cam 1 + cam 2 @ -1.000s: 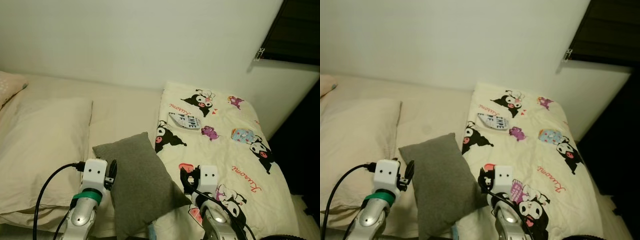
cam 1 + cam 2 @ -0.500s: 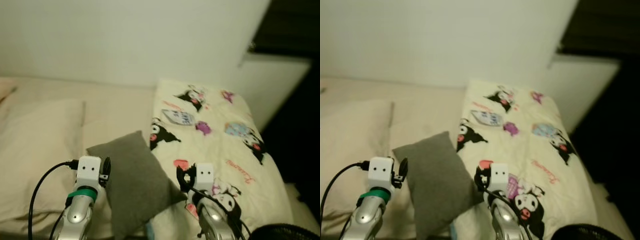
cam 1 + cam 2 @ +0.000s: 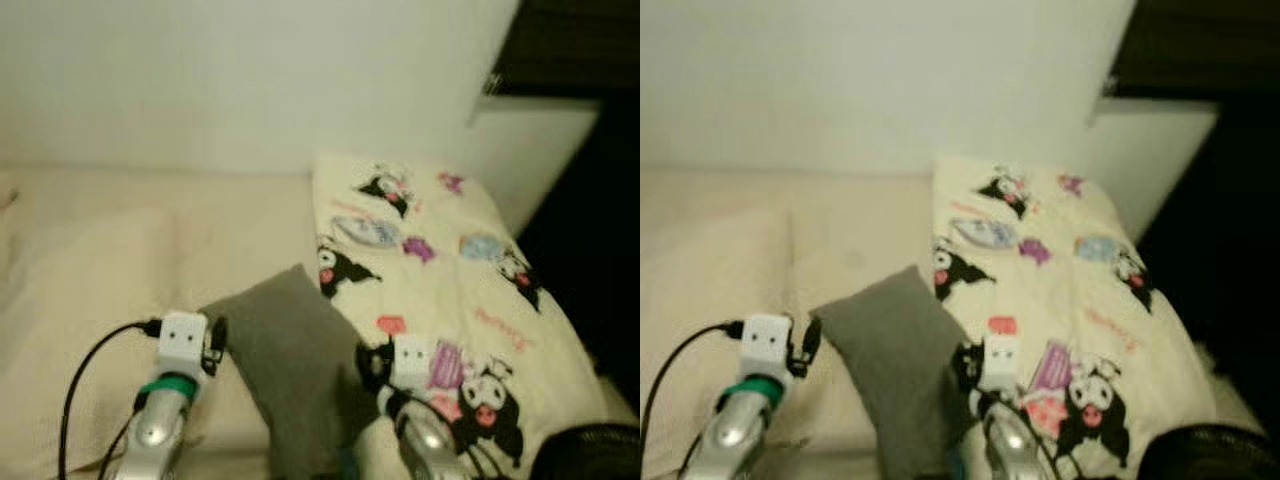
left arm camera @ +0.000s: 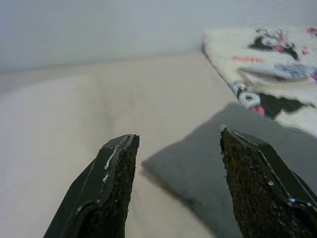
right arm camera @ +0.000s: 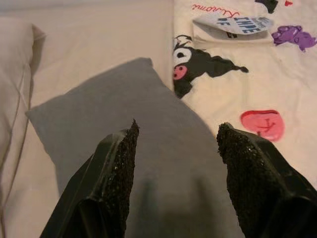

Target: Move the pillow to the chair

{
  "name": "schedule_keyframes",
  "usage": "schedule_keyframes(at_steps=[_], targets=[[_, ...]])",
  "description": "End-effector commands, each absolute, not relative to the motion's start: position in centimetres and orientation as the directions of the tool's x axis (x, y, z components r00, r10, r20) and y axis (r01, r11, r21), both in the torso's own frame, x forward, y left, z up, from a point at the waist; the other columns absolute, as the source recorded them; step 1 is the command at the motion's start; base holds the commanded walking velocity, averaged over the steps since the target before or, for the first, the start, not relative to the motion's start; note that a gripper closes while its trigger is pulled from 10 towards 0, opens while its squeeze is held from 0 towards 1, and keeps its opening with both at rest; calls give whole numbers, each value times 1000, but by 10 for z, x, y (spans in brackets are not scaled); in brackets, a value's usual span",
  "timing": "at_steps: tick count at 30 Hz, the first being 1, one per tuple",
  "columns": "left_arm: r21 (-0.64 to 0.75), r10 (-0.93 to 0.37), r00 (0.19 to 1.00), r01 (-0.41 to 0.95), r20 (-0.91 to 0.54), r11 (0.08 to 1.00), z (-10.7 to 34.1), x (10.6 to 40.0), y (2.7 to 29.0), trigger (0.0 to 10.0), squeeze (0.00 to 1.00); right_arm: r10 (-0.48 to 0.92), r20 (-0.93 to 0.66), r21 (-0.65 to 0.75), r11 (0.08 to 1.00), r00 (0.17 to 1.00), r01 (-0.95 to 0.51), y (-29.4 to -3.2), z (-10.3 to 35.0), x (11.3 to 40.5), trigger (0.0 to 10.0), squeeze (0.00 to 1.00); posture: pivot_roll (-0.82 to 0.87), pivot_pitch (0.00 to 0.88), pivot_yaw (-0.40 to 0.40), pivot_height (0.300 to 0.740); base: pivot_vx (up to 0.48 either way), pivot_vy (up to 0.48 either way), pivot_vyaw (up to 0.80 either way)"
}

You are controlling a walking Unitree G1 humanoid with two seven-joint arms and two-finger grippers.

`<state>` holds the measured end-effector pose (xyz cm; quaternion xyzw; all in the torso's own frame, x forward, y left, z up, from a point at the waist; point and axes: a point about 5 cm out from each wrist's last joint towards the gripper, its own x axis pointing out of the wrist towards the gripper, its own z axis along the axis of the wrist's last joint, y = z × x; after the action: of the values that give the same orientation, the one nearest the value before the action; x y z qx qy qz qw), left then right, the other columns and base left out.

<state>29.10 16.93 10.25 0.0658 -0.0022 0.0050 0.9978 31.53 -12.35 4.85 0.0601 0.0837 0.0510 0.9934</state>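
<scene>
A grey pillow [image 3: 290, 370] lies on the bed, between a cream pillow and a cartoon-print blanket. My left gripper [image 4: 176, 148] is open, low at the grey pillow's left side, with the pillow's [image 4: 237, 158] corner ahead of its fingers. My right gripper [image 5: 176, 136] is open just above the grey pillow [image 5: 129, 119], at its right side. Both arms show at the bottom of the eye views, the left wrist [image 3: 182, 340] and the right wrist [image 3: 412, 362] flanking the pillow.
A large cream pillow [image 3: 90, 290] fills the bed's left. The cartoon-print blanket [image 3: 440, 260] covers the right, with a small folded item [image 3: 365, 230] on it. A white wall rises behind. A dark gap lies to the right, with a dark round object [image 3: 590, 455] at the lower right.
The camera has shifted and the picture is blurred; the blanket's far end now sits a little higher and to the left. Both grippers stay open beside the grey pillow.
</scene>
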Motion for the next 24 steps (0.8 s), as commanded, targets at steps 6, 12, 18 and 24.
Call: schedule_keyframes(at_steps=[6, 12, 18, 24], targets=[[137, 17, 1000, -13, -23, 990, 97, 287, 173, 10000, 0, 100, -199, 145, 987, 975, -72, -124, 39, 309, 10000, 0, 76, 43, -2, 740, 0, 480, 0], [143, 18, 1000, -14, -25, 990, 98, 287, 175, 10000, 0, 94, -208, 153, 986, 974, -63, -123, 38, 309, 10000, 0, 85, 41, -2, 740, 0, 480, 0], [145, 19, 999, -15, -26, 989, 99, 286, 176, 10000, 0, 92, -214, 158, 986, 972, -58, -122, 37, 309, 10000, 0, 87, 41, -1, 740, 0, 480, 0], [160, 10, 998, -1, -54, 987, 97, 285, 176, 10000, 0, 89, -218, 159, 986, 972, -55, -122, 36, 309, 10000, 0, 86, 44, 2, 740, 0, 232, 0]])
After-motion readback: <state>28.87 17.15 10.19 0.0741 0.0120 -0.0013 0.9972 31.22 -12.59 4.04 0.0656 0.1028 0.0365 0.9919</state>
